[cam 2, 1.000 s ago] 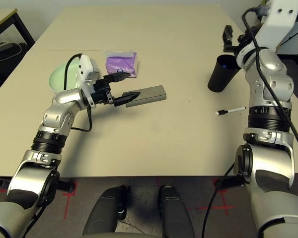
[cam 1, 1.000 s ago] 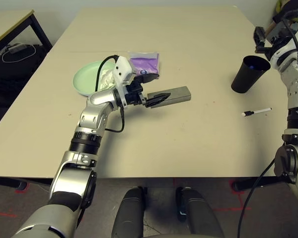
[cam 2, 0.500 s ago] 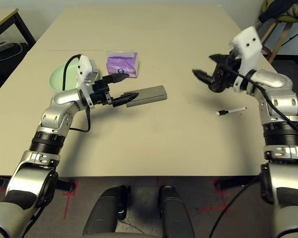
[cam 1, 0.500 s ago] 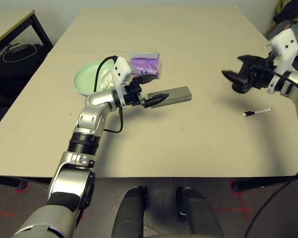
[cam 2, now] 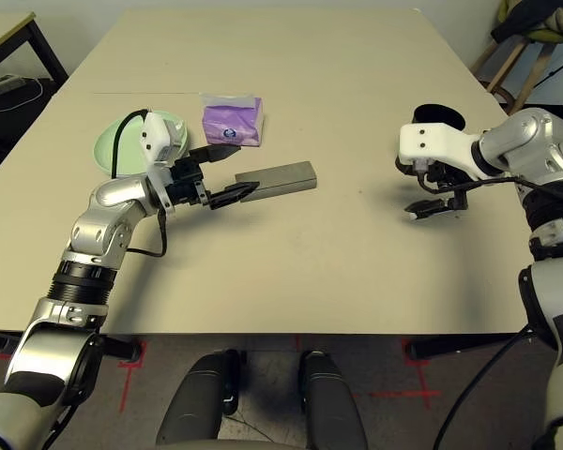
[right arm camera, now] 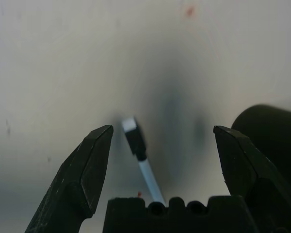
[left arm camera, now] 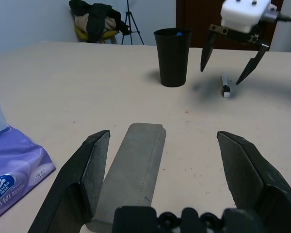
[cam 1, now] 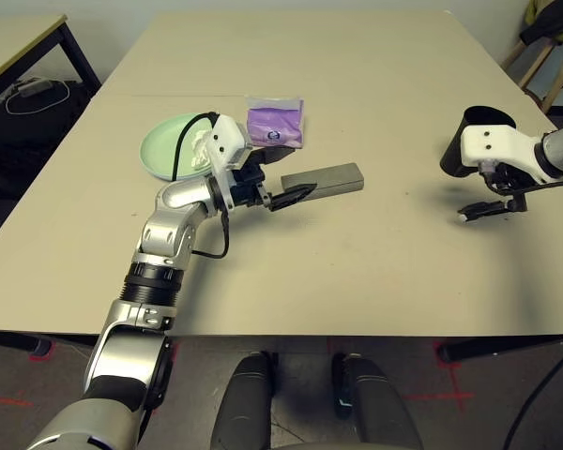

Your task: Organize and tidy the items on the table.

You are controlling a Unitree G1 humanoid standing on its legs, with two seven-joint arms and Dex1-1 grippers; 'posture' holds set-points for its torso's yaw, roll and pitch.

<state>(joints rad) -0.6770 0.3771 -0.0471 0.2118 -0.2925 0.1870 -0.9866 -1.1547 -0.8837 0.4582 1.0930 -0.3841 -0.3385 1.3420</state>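
beige table (cam 1: 375, 84), smooth, mostly bare. right gripper (right arm camera: 157, 160) fingers wide, empty, now swung down from beside cup (cam 1: 469, 141) to straddle pen (right arm camera: 138, 150), not touching; likely pen pickup next. left gripper (left arm camera: 172, 170) fingers wide, empty, unmoved, over case (left arm camera: 133, 170). green plate (cam 1: 164, 150), tissue pack (cam 1: 274, 122) behind. dark floor, second table (cam 1: 19, 37) at left.

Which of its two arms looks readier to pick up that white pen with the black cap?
The right. Its open right hand hangs pointing down over the white pen, beside the black cup. The left hand is across the table by the grey oblong case.
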